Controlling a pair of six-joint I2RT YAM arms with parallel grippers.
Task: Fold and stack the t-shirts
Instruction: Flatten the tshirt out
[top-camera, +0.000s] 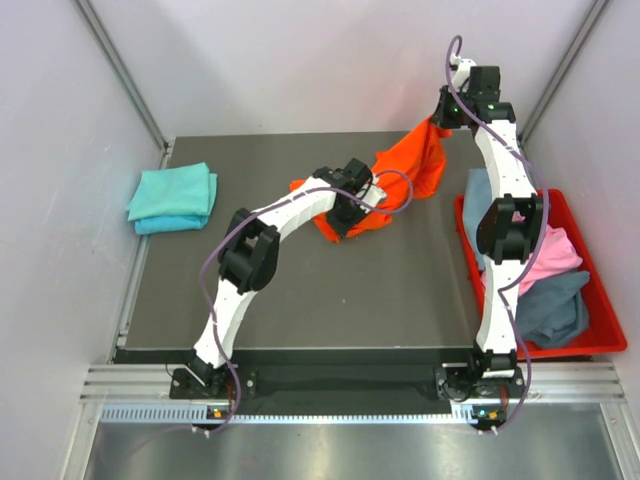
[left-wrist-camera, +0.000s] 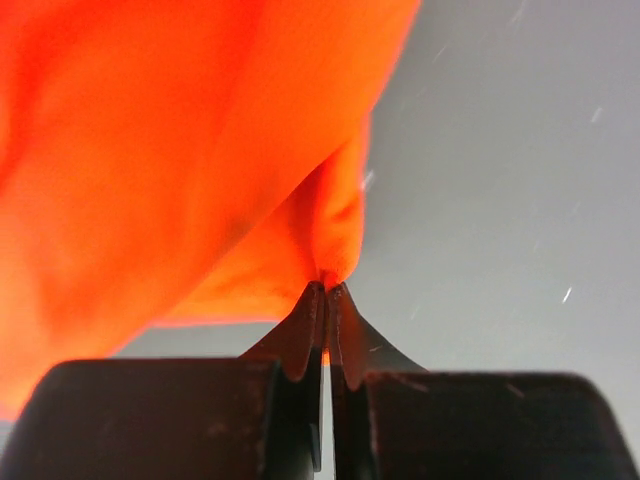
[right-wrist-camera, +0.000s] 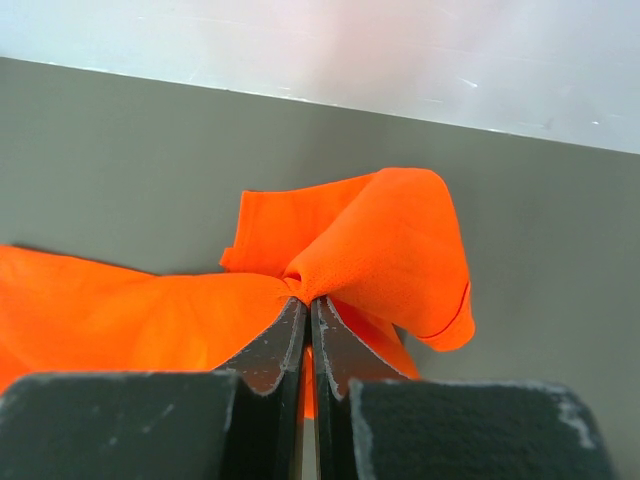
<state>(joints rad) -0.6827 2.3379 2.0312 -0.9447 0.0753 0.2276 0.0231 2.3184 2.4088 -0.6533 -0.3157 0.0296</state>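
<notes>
A bright orange t-shirt (top-camera: 410, 165) stretches across the back middle of the dark table between both arms. My left gripper (top-camera: 345, 222) is shut on its near-left end; the left wrist view shows a pinch of orange cloth (left-wrist-camera: 200, 170) at the fingertips (left-wrist-camera: 327, 290). My right gripper (top-camera: 440, 118) is shut on the far-right end, near the back edge; the right wrist view shows orange cloth (right-wrist-camera: 390, 240) bunched at the fingertips (right-wrist-camera: 306, 300). Folded teal t-shirts (top-camera: 172, 197) lie stacked at the left. Pink (top-camera: 558, 255) and grey-blue (top-camera: 555, 305) shirts lie in the red bin.
The red plastic bin (top-camera: 600, 300) sits at the table's right edge beside the right arm. White walls and metal posts close in the table on the left, back and right. The dark table (top-camera: 350, 290) shows bare in front of the orange shirt.
</notes>
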